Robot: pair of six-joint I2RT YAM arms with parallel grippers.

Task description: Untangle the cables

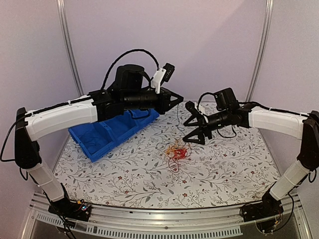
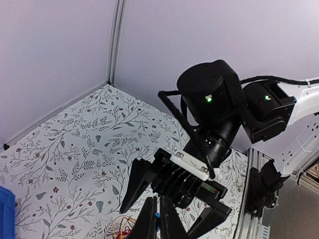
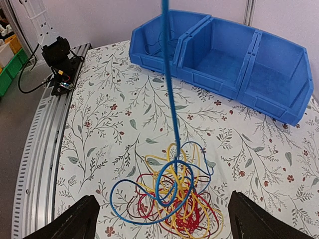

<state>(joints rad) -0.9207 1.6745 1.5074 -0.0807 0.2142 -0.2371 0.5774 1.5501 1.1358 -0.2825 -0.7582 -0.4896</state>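
The cables lie in one tangle (image 1: 177, 152) of red, yellow, blue and dark loops on the flowered table, and the tangle also shows in the right wrist view (image 3: 182, 196) and at the bottom of the left wrist view (image 2: 119, 230). My left gripper (image 1: 177, 98) hangs high above the tangle. It is shut (image 2: 159, 209) on the blue cable (image 2: 158, 215), which hangs slack down to the heap (image 3: 172, 99). My right gripper (image 1: 186, 132) is open and empty just above the tangle, its fingertips (image 3: 79, 219) spread wide on either side.
A blue bin (image 1: 107, 134) with three compartments lies on the table's left rear, behind the tangle in the right wrist view (image 3: 224, 55). Purple walls close the back and sides. A metal rail (image 1: 164, 219) runs along the near edge.
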